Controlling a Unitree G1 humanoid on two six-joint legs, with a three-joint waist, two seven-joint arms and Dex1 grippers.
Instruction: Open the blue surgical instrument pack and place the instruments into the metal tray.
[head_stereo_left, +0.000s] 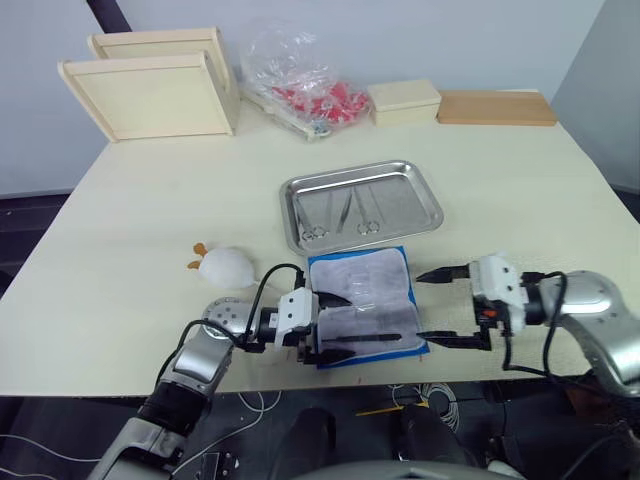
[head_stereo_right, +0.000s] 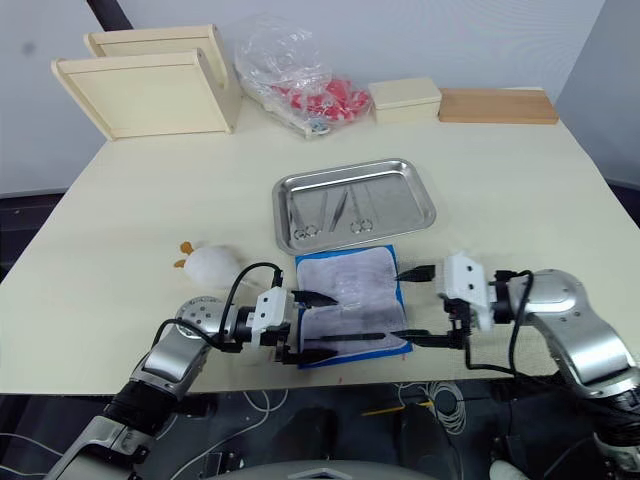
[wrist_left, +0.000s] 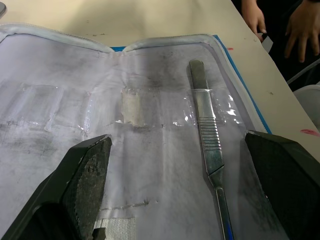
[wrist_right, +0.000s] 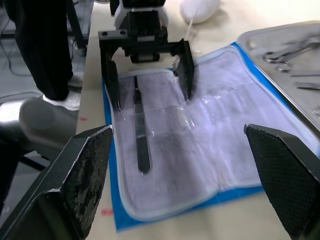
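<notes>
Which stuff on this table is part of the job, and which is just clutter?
Job: open blue pack, one tool in its pocket, more tools in the metal tray.
Clutter: wooden boxes, bag of red items, white plush toy, wooden board.

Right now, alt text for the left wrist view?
One slim metal instrument lies under a clear pocket strap in the opened blue surgical instrument pack, whose pale grey lining faces up. The left gripper is open, its black fingers straddling the tool above the lining.
</notes>
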